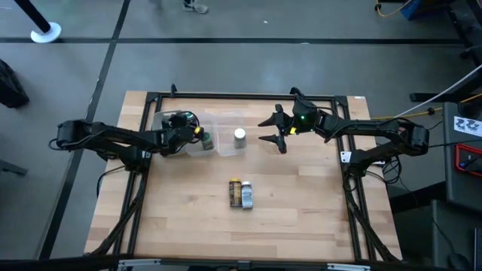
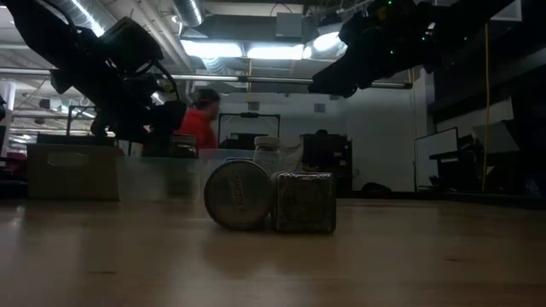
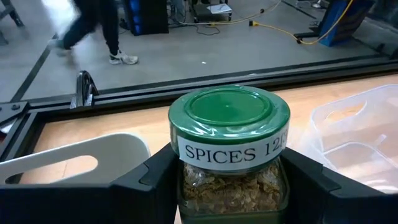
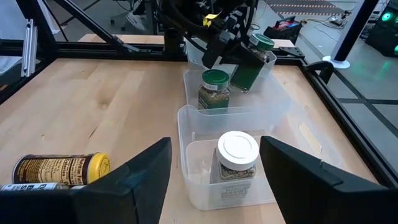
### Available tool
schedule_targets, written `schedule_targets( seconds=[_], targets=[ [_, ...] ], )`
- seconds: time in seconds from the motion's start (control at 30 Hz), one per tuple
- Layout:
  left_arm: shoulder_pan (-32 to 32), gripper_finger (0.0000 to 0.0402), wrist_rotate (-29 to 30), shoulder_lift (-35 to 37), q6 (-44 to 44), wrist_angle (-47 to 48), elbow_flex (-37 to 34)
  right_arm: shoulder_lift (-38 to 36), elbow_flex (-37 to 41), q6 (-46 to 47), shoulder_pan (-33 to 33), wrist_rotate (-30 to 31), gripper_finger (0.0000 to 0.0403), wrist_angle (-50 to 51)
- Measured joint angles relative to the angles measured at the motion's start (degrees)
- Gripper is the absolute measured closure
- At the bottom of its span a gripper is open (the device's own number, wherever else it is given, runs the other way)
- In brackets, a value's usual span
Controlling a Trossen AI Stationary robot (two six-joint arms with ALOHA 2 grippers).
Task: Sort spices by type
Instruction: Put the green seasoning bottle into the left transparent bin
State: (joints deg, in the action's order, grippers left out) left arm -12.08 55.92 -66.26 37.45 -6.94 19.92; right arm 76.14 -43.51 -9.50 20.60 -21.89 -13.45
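Grey floor (image 1: pixel 226 19), ceiling lights (image 2: pixel 247 49), monitor (image 2: pixel 249 130)

The left arm reaches in from the table's left edge toward the far middle, its gripper (image 1: pixel 197 136) closed on a green-lidded jar (image 3: pixel 229 149), fingers (image 3: pixel 155 180) pressing its two sides. The right arm stretches from the right edge across the far side, elbow bent, its gripper (image 1: pixel 273 132) spread wide and holding nothing.
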Motion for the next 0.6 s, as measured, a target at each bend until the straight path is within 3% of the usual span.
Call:
schedule_targets(
  seconds=[0.37,0.6],
  targets=[
    [-0.13,0.0208,1.1,-8.08,0.39,-8.84,0.22,0.02,0.02,-0.02,0.0,0.02,0.0157,0.46],
    [-0.13,0.0208,1.16,-9.22,0.51,-10.06,0.21,0.02,0.02,-0.04,0.0,0.01,0.0157,1.43]
  ],
)
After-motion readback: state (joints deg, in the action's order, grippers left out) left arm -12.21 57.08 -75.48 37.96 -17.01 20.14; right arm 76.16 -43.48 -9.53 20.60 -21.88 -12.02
